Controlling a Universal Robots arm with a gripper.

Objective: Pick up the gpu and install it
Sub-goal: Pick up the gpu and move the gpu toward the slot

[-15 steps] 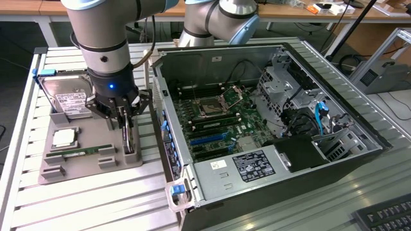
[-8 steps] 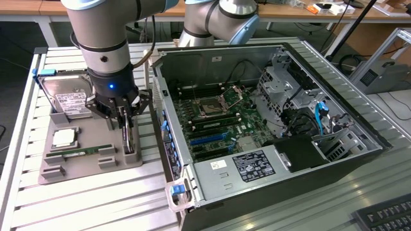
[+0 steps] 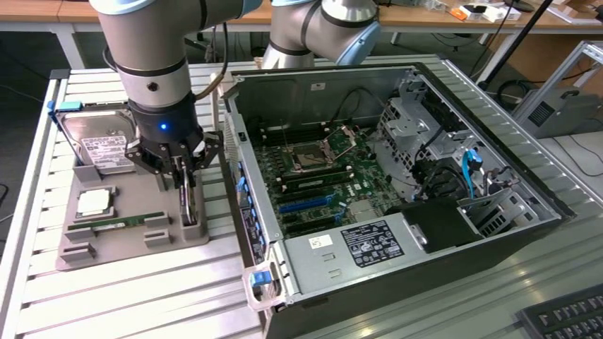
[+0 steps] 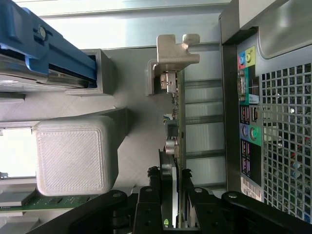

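The gpu (image 3: 189, 201) stands on edge in a slot of the grey holder tray (image 3: 123, 248), on the tray's side nearest the open computer case (image 3: 311, 85). The hand (image 3: 185, 178) is clamped on its upper edge, with a finger on each face. To my eye the pick wants a straight pull in the card's own plane, so it does not bind in the slot. The card is a thin green board with a silver end bracket (image 4: 176, 48). The tray lies on the slatted bench (image 3: 141, 304).
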